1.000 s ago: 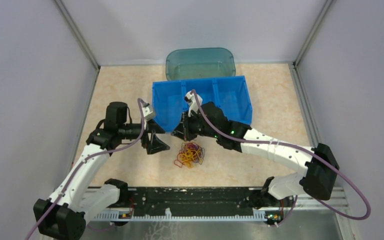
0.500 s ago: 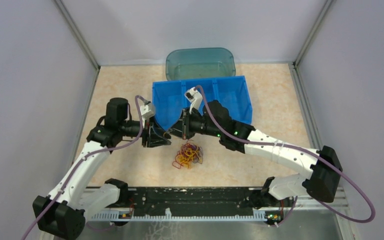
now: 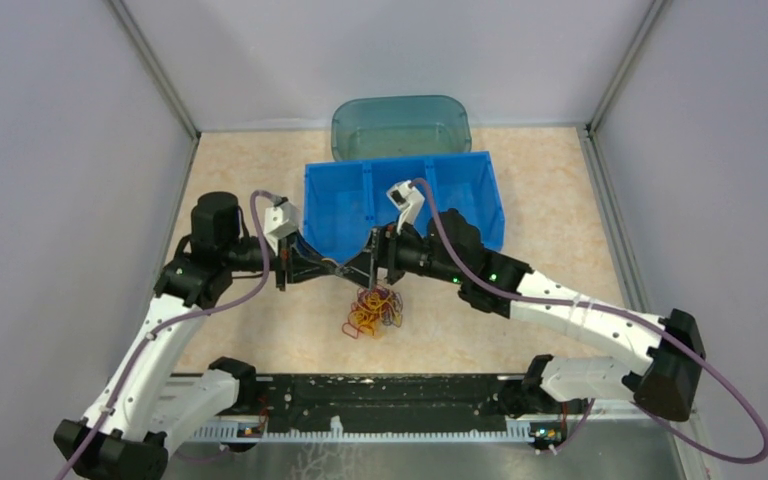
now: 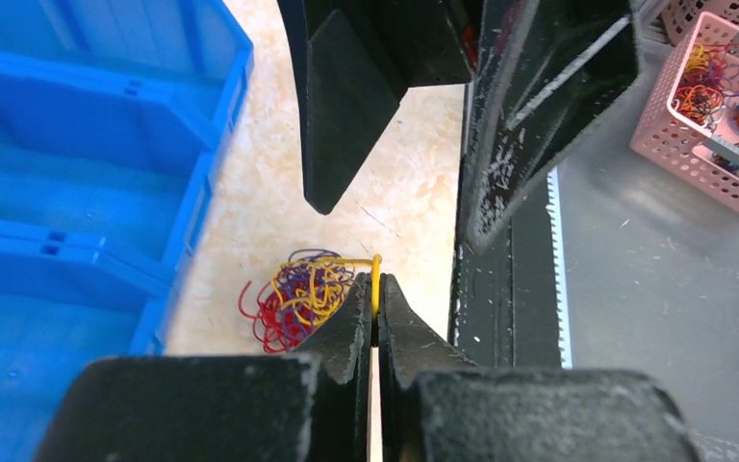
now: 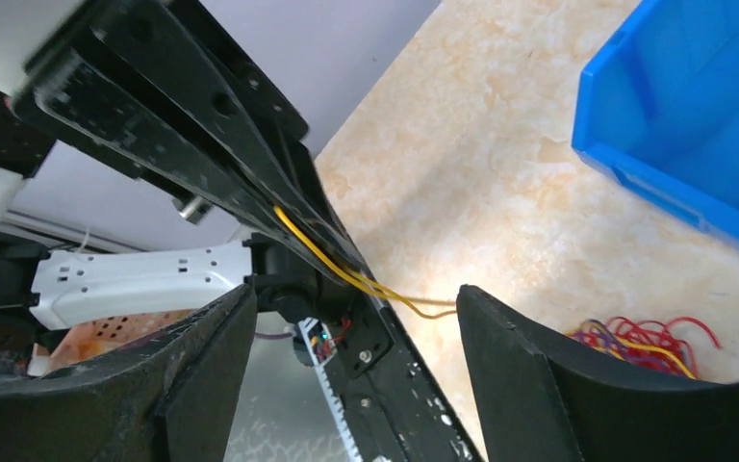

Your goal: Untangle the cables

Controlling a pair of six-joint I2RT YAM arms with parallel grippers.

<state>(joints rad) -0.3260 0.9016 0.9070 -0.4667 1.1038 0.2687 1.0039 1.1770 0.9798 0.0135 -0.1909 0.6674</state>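
The cables (image 3: 373,310) lie in a red, yellow and purple clump on the table in front of the blue bin; the same cables (image 4: 298,296) show below both grippers. My left gripper (image 4: 375,287) is shut on one yellow strand (image 4: 376,271) that leads down into the clump. From above, the left gripper (image 3: 343,268) meets the right gripper (image 3: 372,262) tip to tip over the clump. My right gripper (image 5: 356,356) stands open, its fingers (image 4: 332,115) either side of the left tips. The yellow strand (image 5: 346,271) runs between them without touching.
A blue divided bin (image 3: 482,210) sits just behind the grippers, with a teal tub (image 3: 400,125) behind it. A black rail (image 3: 400,400) crosses the near edge. A pink basket (image 4: 669,135) holding more coloured strands stands off the table's near side.
My left gripper has risen at the right gripper's tips and shut on the yellow strand. The right gripper, shut before, has opened and let the strand go.
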